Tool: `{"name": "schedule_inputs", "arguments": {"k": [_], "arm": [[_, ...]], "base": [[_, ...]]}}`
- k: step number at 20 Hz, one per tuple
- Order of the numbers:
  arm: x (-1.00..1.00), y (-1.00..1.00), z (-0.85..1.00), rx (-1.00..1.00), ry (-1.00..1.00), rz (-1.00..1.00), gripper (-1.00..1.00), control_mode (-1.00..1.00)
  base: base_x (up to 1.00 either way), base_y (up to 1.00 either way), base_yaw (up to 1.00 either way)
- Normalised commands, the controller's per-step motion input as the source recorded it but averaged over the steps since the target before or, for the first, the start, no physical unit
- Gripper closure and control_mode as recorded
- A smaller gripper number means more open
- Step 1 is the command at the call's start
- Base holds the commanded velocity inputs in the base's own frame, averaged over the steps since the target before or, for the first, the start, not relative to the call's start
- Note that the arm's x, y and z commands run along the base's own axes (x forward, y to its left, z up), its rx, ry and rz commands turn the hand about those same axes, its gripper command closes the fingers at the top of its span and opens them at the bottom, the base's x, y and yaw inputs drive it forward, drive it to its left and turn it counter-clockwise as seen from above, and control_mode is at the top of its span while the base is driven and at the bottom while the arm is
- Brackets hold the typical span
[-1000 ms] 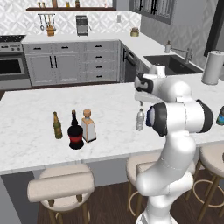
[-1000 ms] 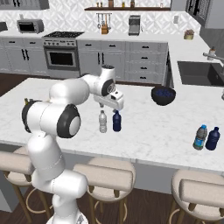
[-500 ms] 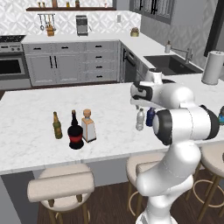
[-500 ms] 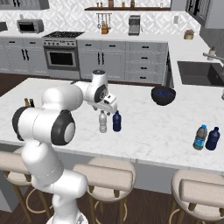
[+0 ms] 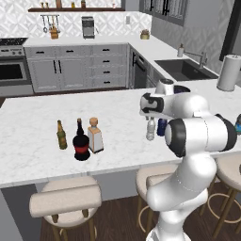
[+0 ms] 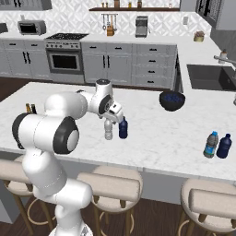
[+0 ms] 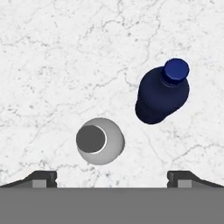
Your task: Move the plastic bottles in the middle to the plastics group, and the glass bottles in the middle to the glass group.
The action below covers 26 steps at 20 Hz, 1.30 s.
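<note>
Bottles stand in three sets on the marble counter (image 5: pixel 33 141). In the left base view, from the left: the olive bottle (image 5: pixel 61 135), the black bottle (image 5: pixel 81 142) with a red label, and the square pale bottle (image 5: pixel 95 136) with a tan stopper just beside it, close enough that contact cannot be told. Further right, in the middle, the clear bottle (image 5: pixel 150 129) stands upright with the blue bottle (image 5: pixel 162 127) just beside it, the latter partly behind the arm. At the far right edge a sliver of a dark bottle (image 5: pixel 238 123) shows.

The right base view gives what that one lacks: both bottles of the far right pair, a blue-banded bottle (image 6: pixel 211 144) and a dark blue one (image 6: pixel 224 146) side by side, and a dark bowl (image 6: pixel 172 100) further back on the counter. At its left edge, bottle tops peek from behind the arm. The stove (image 6: pixel 64 57) and sink (image 6: pixel 207 76) sit behind.

The hand view looks straight down: the clear bottle's cap (image 7: pixel 91 139) appears grey in the lower middle, with the blue bottle apart to its upper right.

No writing on any label can be read; the red label is too small to tell.

The gripper (image 7: pixel 112 177) hovers over the clear bottle, jaws spread fully wide, fingertips (image 7: pixel 43 178) on either side of the frame, holding and touching nothing.
</note>
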Motion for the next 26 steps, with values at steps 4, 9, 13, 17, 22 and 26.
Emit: {"name": "schedule_inputs", "arguments": {"k": [4,9,13,17,22,26], "arm": [[0.00,0.00,0.00,-0.01,-0.01,0.14,-1.00,-1.00],[0.03,0.00,0.00,-0.12,0.00,0.19,-1.00,-1.00],[0.02,0.00,0.00,-0.12,0.00,0.16,-1.00,-1.00],[0.00,0.00,-0.19,-0.03,0.00,0.11,-1.00,-1.00],[0.09,0.00,-0.19,0.00,0.00,0.03,-1.00,-1.00],[0.17,0.00,-0.04,0.00,0.00,0.00,-1.00,-1.00]], "base": [[0.00,0.00,0.00],[0.00,0.00,0.00],[0.00,0.00,0.00],[0.00,0.00,0.00],[0.00,0.00,0.00],[0.00,0.00,0.00]]}}
